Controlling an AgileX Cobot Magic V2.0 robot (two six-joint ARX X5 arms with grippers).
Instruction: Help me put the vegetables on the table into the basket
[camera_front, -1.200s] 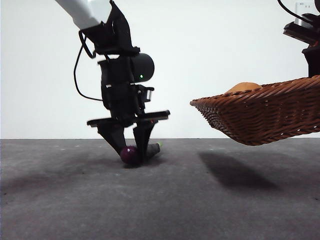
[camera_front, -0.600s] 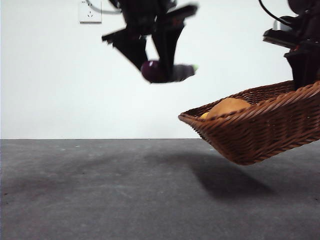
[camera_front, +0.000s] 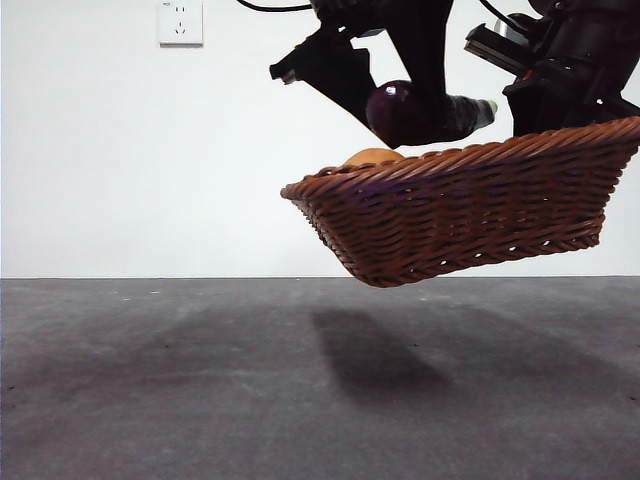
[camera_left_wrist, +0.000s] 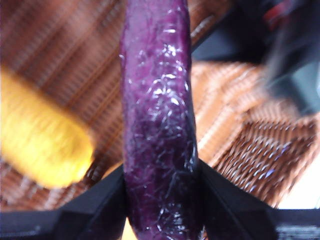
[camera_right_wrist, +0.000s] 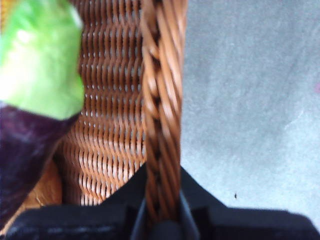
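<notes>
Looks like this one's nearly wrapped up. The left gripper (camera_left_wrist: 161, 200) has its two jaws clamped tight on the eggplant (camera_left_wrist: 157, 115), gripping it around the fat end, and it's hanging right over the open basket (camera_front: 470, 215). In the front view the purple body sticks out sideways from between the jaws with its green tip (camera_right_wrist: 37, 57) pointing toward the other arm. The eggplant isn't touching the wicker yet, as far as I can tell; the eggplant sits just above the rim.

The right gripper (camera_right_wrist: 161, 212) is pinched shut on the basket's braided rim (camera_right_wrist: 161, 100), one jaw either side of it, and is holding the whole basket up off the table (camera_front: 200, 380), tilted a bit. You can see its shadow on the grey surface underneath.

Count of what I can see:
- eggplant: one, in the left gripper's jaws, not in the basket yet
- potato (camera_front: 372, 157): one, just peeking over the rim, below and beside the left gripper
- small yellow vegetables (camera_left_wrist: 42, 137): two, blurry, lying on the basket floor beneath the left gripper
- basket: one
- grippers: two, both busy

So my read is three of four vegetables are already in, and the last one is over the drop spot. What's left is letting go of the eggplant. The tabletop in view has no vegetables on it.
</notes>
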